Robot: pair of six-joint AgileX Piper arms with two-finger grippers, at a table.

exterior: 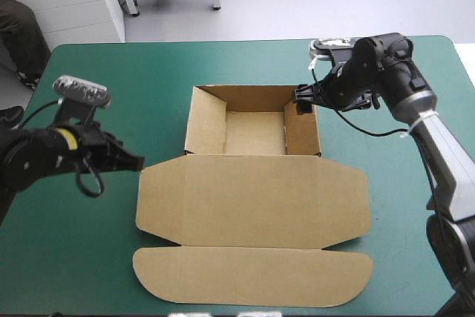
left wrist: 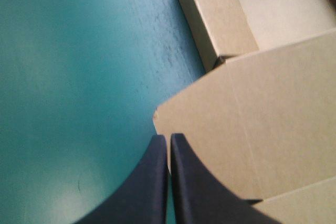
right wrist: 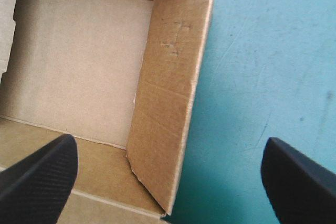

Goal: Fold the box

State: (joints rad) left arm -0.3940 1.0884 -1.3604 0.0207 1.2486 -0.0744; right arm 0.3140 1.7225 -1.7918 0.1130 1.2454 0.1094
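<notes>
High view first: the brown cardboard box (exterior: 252,198) sits about mid-table on the teal-green table cover (exterior: 111,72). Its far half is already a tray with the walls up. The big flat lid (exterior: 252,191) and its rounded tuck flap (exterior: 252,276) lie spread out toward the near edge. The left gripper (exterior: 133,161), two broad black fin-shaped fingers, is well above the table near the lid's left corner. The right gripper (exterior: 304,100), same build, hangs at the far end of the tray's right side wall (exterior: 303,131).

Left wrist view: the fingers are pressed together into one point with nothing visibly pinched between them. The lid's left corner is just ahead of the tip and partly under one finger. I can't tell if it's actually touching the board.

Right wrist view: this one is spread wide and holding nothing. The tray's right side wall stands in the gap between the fingers, with the tray floor on one side and bare cover on the other. The wall leans in a bit rather than standing dead straight.

Handling-wise, my guess is this thing is light and stiff along the panels but floppy at the creases. It'd probably skate on that smooth cover if pushed from one side only. The walls look like they could spring back or pop untucked. I'd pinch thin edges, like the lid's side corner or the top rim of a wall, and bend along the scored lines. Squeezing mid-panel would likely just dent it.
</notes>
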